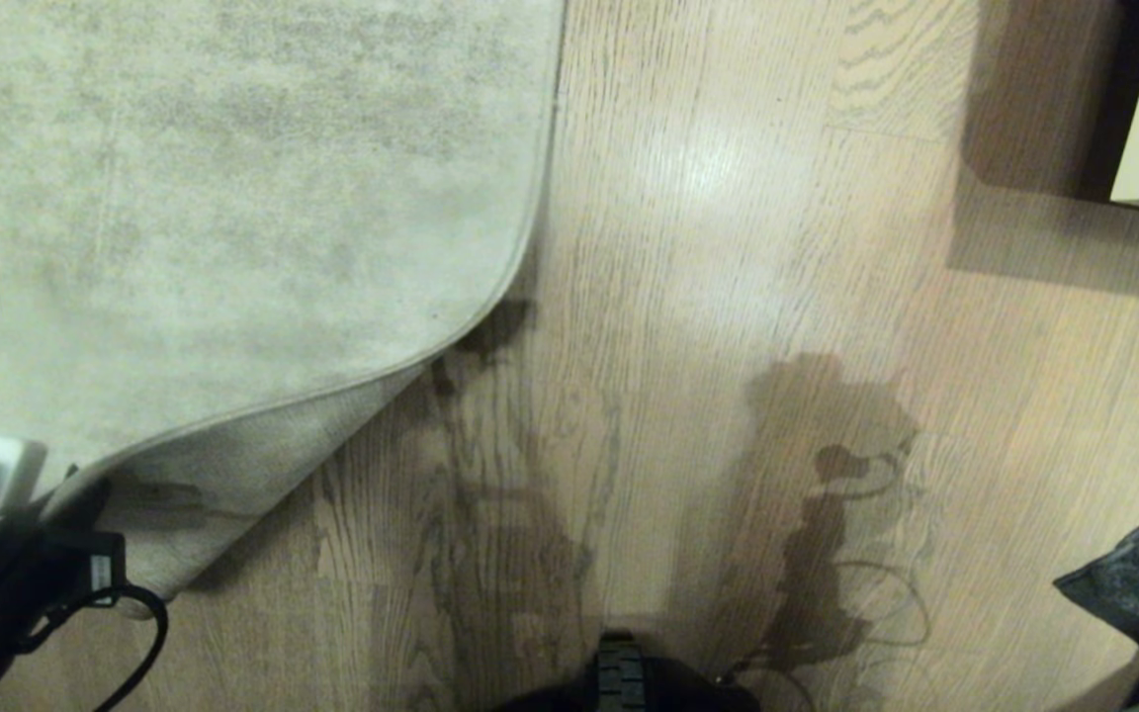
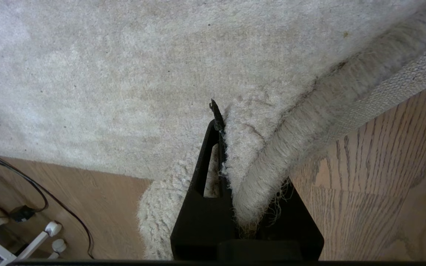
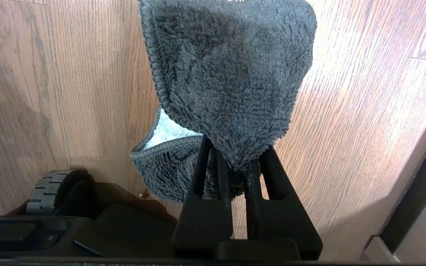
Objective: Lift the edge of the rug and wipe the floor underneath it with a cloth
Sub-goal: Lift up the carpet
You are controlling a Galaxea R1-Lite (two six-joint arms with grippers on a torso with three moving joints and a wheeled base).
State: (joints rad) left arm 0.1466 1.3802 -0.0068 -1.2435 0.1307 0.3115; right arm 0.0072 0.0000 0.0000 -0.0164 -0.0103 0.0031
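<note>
L hand (image 2: 231, 155) clamps rug edge (image 2: 257, 177), lifted | R hand (image 3: 237, 162) grips cloth (image 3: 227, 81)

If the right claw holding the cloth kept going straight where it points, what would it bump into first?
Probably the floor. In its wrist view the right claw, shut on the grey cloth, points down at bare wood planks, with only the hanging cloth ahead. The cloth would likely touch first, though depth is hard to judge.

No text, label, brand, number or sign can be read anywhere in these views: the small pale tag (image 1: 101, 571) on the black cable fitting by the left arm is too blurred to make out.
</note>
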